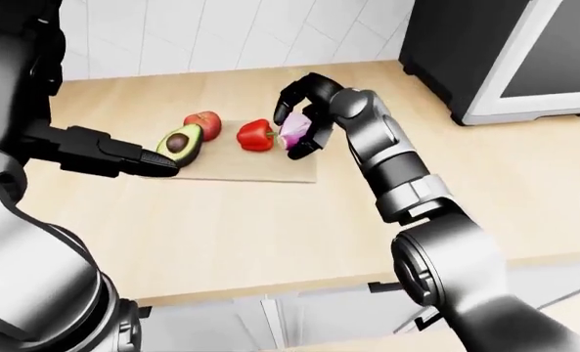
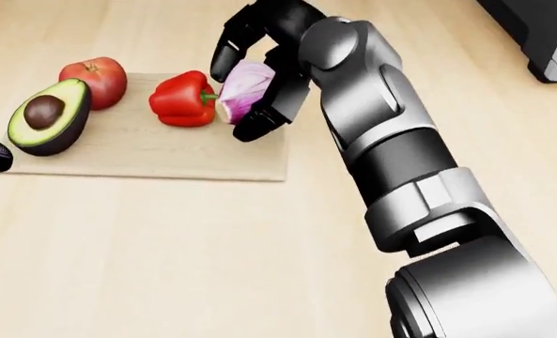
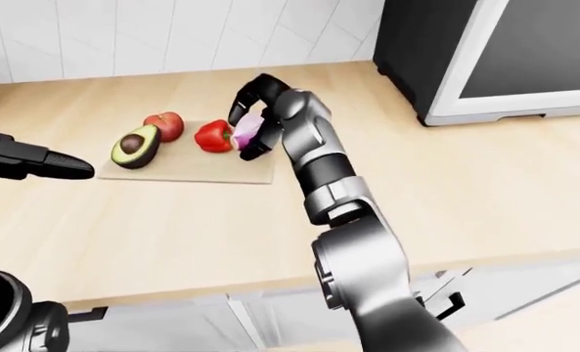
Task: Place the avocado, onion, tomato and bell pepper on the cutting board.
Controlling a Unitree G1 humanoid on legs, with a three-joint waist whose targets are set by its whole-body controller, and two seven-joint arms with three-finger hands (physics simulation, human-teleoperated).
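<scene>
A pale wooden cutting board (image 2: 165, 158) lies on the counter. On it rest a halved avocado (image 2: 45, 116) with its pit showing, a red tomato (image 2: 95, 79) and a red bell pepper (image 2: 182, 98). My right hand (image 2: 250, 88) hovers over the board's right end, shut on a purple onion half (image 2: 245, 90) right beside the pepper. My left hand (image 1: 138, 161) reaches in from the left with straight fingers, just left of the avocado, holding nothing.
The light wood counter (image 2: 146, 253) runs under a white tiled wall (image 1: 202, 29). A black appliance with a white-framed door (image 1: 525, 59) stands at the right. The counter's near edge (image 1: 270, 286) sits above white cabinets.
</scene>
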